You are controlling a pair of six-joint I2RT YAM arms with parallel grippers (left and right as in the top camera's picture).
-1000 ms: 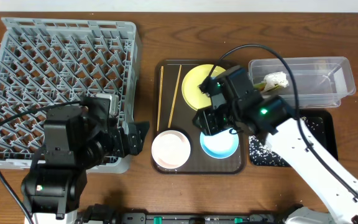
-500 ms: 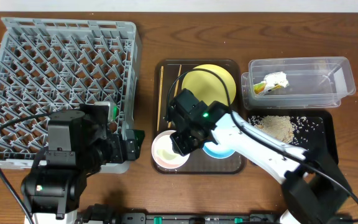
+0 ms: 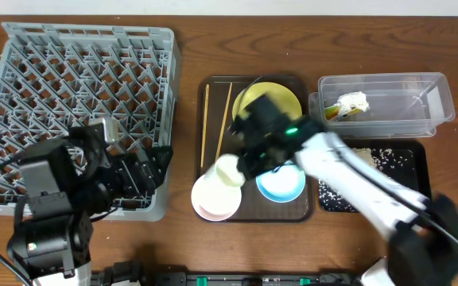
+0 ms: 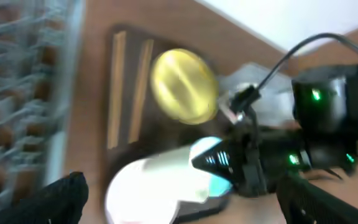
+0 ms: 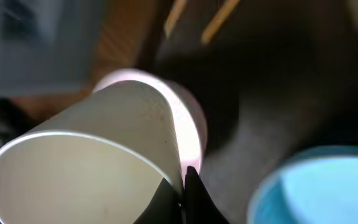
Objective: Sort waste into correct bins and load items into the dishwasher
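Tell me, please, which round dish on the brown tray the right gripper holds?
The white cup: the right gripper pinches its rim and it tilts, unlike the cream-white bowl, light blue bowl and round yellow plate.

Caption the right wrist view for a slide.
Right gripper pinches the white cup by its rim, tilted above the cream bowl, beside the blue bowl.

— What's new on the right side?
— My right gripper, half open a second ago above the yellow plate and blue bowl, has swung left and pinched shut on the white cup. The cup now leans over the far edge of the cream-white bowl.
— And the left?
— My left gripper has drawn back. It was out past the edge of the rack and is now over the rack's corner.
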